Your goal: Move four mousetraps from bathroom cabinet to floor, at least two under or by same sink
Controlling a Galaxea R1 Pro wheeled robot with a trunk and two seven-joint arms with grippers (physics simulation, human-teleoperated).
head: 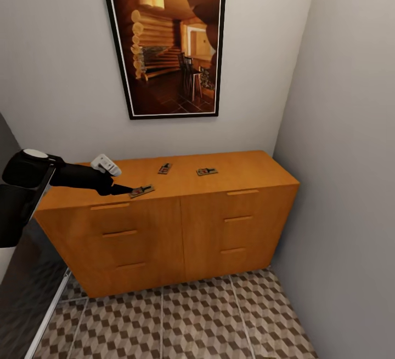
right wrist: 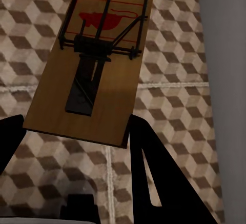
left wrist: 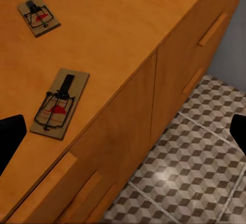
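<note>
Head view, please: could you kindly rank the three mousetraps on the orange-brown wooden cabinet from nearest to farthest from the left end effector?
1. The small brown wooden mousetrap at the front edge, right at the left end effector.
2. The middle mousetrap, farther back on the top.
3. The rightmost mousetrap, toward the cabinet's centre.
</note>
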